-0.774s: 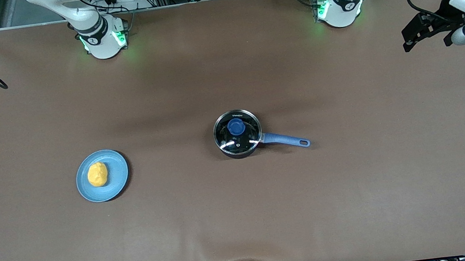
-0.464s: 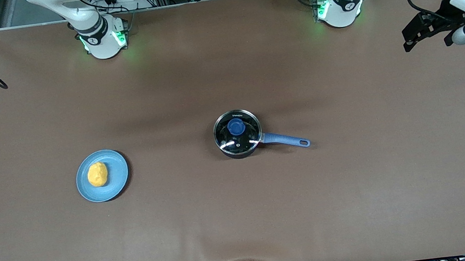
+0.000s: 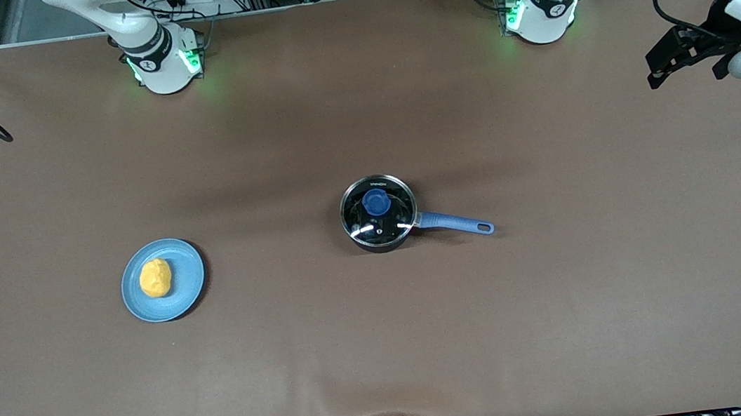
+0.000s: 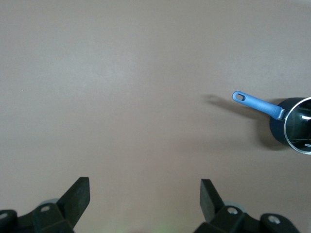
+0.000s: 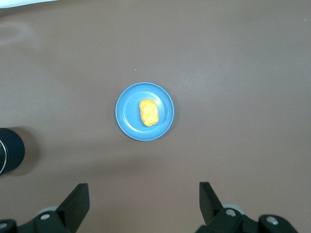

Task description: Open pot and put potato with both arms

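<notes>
Pot (image 3: 378,215), a small black saucepan with glass lid (image 3: 377,213), frame centre: rigid, smooth, best lifted by its blue handle (image 3: 376,201). Lumpy yellow-orange potato (image 3: 156,278), probably firm, lies on the light-blue plate (image 3: 187,293), lower left. Left gripper (image 4: 145,194) and right gripper (image 5: 144,198): fingers spread, empty.

left gripper (image 4: 145,196) raised, right gripper (image 5: 144,196) raised, jaws apart

Small white print on pot lid (image 3: 379,211), unreadable.
</notes>
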{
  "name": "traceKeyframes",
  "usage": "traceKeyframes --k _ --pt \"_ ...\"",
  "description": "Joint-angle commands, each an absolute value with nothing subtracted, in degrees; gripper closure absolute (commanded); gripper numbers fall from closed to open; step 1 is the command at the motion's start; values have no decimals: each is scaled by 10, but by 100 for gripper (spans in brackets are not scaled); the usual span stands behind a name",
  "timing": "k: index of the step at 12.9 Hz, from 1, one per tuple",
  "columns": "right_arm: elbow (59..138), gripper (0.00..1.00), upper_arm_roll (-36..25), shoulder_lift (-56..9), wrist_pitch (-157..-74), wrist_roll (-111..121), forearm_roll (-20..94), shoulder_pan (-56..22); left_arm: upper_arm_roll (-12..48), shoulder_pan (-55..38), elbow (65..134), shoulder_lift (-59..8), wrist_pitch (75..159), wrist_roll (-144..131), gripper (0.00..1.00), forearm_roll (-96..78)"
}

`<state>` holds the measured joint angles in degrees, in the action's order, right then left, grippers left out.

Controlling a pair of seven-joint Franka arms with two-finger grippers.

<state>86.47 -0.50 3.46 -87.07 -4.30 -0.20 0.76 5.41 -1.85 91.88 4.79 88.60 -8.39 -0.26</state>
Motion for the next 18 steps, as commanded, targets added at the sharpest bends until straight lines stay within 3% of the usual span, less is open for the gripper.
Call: traceKeyframes --k 1,7,13,16,18 --pt "861 0 1 28 -867 -43 3 13 54 -16 904 40 881 -75 0 -10" --pt "904 0 3 -23 -896 -40 4 11 62 -32 903 13 902 -77 0 -15" --pt "931 0 3 -154 -943 -41 42 15 62 -101 890 -48 938 -87 0 -14" --pt "941 0 3 -211 -995 -40 52 10 68 -134 874 -100 965 -96 0 -18" --pt "973 0 4 -240 -1070 -40 56 9 77 -180 875 -146 1025 -103 0 -26"
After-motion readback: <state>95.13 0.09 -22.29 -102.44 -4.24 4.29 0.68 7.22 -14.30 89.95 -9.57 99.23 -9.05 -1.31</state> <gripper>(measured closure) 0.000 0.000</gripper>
